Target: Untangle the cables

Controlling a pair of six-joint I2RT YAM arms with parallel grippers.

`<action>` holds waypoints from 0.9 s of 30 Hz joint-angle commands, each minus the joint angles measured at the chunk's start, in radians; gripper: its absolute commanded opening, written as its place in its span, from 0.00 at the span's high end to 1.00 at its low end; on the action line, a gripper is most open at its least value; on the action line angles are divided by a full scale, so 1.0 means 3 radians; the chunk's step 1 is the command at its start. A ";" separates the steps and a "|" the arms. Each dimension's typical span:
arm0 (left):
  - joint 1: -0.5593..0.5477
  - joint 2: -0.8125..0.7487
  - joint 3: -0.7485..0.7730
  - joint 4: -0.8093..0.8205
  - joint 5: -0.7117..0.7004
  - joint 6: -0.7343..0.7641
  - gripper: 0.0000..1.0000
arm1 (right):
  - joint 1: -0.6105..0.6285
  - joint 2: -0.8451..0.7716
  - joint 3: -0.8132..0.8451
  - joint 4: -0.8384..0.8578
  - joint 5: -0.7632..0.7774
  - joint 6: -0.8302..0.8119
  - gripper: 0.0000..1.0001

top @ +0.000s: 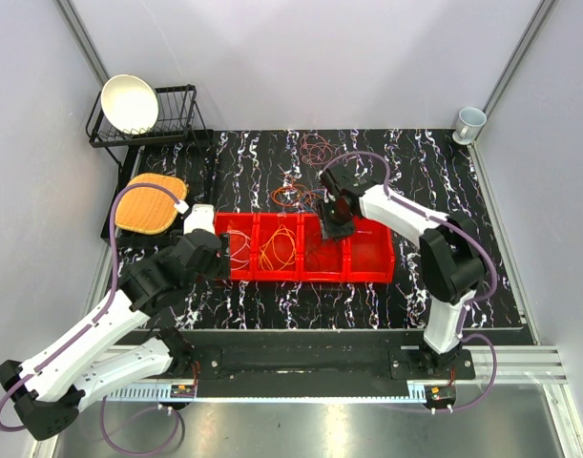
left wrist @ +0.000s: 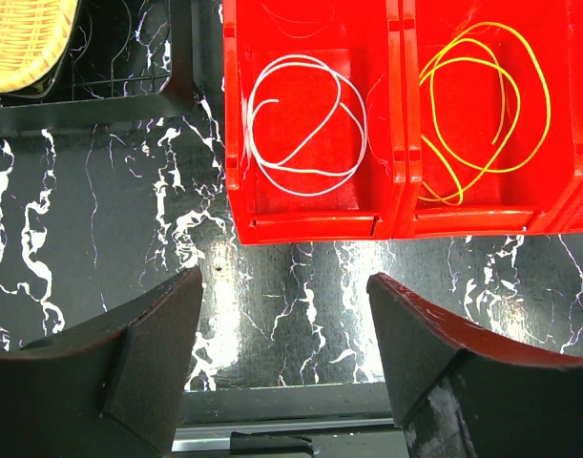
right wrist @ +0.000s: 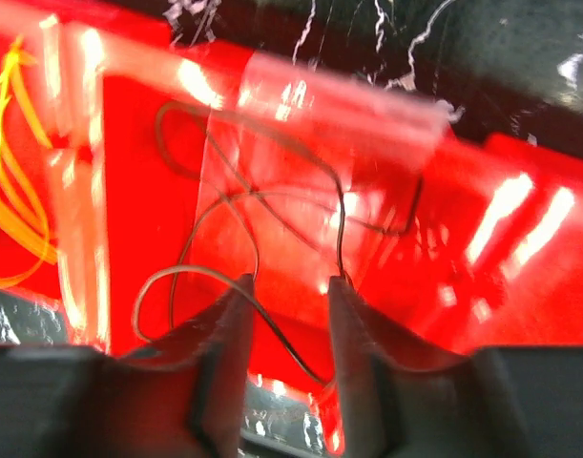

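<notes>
- Overhead, the left claw [top: 222, 251] sits at the left end of the red bins [top: 310, 279], and the right claw [top: 335, 225] hangs over the third bin. Loose cables [top: 293, 197] lie on the table just behind the bins, nearer the right claw, so that arm looks the likelier one to fetch them.
- Left wrist: the jaws are spread wide and hold nothing. The white cable [left wrist: 305, 124] coils in the first bin and the yellow cable [left wrist: 482, 105] in the second, both ahead of the claw.
- Right wrist: the jaws are slightly parted. The brown cable [right wrist: 272, 205] lies in the bin below and ahead, with one strand crossing between the tips, apparently not pinched.
</notes>
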 commanded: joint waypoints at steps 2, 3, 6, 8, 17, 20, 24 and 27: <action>0.0005 -0.0016 0.0011 0.0099 -0.0033 0.0020 0.27 | 0.0047 -0.0555 0.0324 -0.0364 0.0077 -0.0083 0.47; 0.0005 -0.0031 0.0006 0.0099 -0.0033 0.0015 0.27 | 0.0047 -0.0591 0.0350 -0.0400 0.0082 -0.0083 0.45; 0.0010 -0.0062 0.0006 0.0099 -0.0038 0.0015 0.27 | 0.0041 -0.0704 0.0442 -0.0497 0.0118 -0.0083 0.38; 0.0005 -0.0072 0.0001 0.0094 -0.0043 0.0015 0.27 | 0.0042 -0.0775 0.0528 -0.0574 0.0138 -0.0078 0.32; 0.0010 0.0106 0.0072 0.0160 0.0059 0.0025 0.27 | 0.0047 -0.1459 0.0107 -0.0161 0.0614 0.0248 0.24; 0.0000 0.0361 0.0189 0.0319 0.0140 0.0055 0.27 | 0.0041 -0.1675 -0.0242 0.0095 0.0609 0.0386 0.21; 0.0000 0.0715 0.0466 0.0483 0.0166 0.0168 0.27 | 0.0036 -0.1762 -0.0448 0.0325 0.0741 0.0397 0.16; 0.0000 0.0873 0.0660 0.0366 0.0161 0.0260 0.28 | 0.0036 -0.1620 -0.0315 0.0387 0.0869 0.0285 0.11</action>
